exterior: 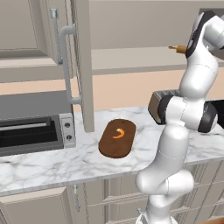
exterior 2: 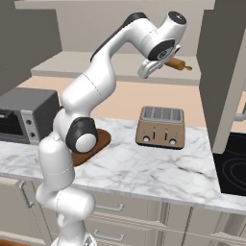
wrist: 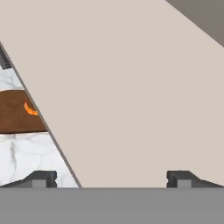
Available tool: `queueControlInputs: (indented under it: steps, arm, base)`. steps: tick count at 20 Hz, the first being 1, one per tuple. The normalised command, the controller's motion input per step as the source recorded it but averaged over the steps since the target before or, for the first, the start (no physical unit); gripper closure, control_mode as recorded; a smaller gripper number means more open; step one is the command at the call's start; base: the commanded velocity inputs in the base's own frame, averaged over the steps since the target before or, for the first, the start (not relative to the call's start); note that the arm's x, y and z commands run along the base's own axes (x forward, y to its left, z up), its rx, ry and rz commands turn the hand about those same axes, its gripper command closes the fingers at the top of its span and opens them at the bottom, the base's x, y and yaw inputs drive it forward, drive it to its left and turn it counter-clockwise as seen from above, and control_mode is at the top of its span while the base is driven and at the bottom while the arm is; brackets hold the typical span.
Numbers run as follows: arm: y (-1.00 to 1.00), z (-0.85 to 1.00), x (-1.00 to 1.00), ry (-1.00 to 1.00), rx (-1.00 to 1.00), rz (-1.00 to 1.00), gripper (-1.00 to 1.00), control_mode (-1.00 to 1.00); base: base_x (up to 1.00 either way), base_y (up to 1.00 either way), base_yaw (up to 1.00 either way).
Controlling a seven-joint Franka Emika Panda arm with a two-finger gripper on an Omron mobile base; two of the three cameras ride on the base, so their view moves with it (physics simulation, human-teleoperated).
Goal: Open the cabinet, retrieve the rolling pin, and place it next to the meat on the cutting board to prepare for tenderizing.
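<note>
Both doors of the cabinet stand open. The rolling pin lies on the cabinet's lower shelf; one handle end pokes out from behind my hand. My gripper is raised at the shelf's front edge, just left of the pin, open and empty. In the hand view its fingertips stand wide apart over the beige shelf, gripper. Below on the counter lies the cutting board with the meat on it, seen from the hand as board and meat.
A toaster stands on the marble counter under the cabinet, right of the board. A toaster oven sits at the left. The open right door hangs over a black cooktop. The left door's bar handle juts out.
</note>
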Motion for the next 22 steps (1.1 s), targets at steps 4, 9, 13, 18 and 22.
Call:
queueControlInputs:
  steps: [4,9,13,18,22]
  arm:
    - [0.00,0.10,0.00,-0.02,0.00,0.00,-1.00,-1.00]
    - [0.00,0.22,0.00,-0.03,0.00,0.00,-1.00,-1.00]
    - [-0.09,0.10,0.00,-0.03,0.00,0.00,-1.00,-1.00]
    - [-0.18,0.00,0.00,-0.06,0.00,0.00,-1.00,-1.00]
    - [-0.25,0.00,0.07,-0.09,0.00,0.00,-1.00,-1.00]
  base:
    - [0.00,0.00,0.00]
    - [0.00,0.00,0.00]
    - [0.00,0.00,0.00]
    - [0.00,0.00,0.00]
    - [0.00,0.00,0.00]
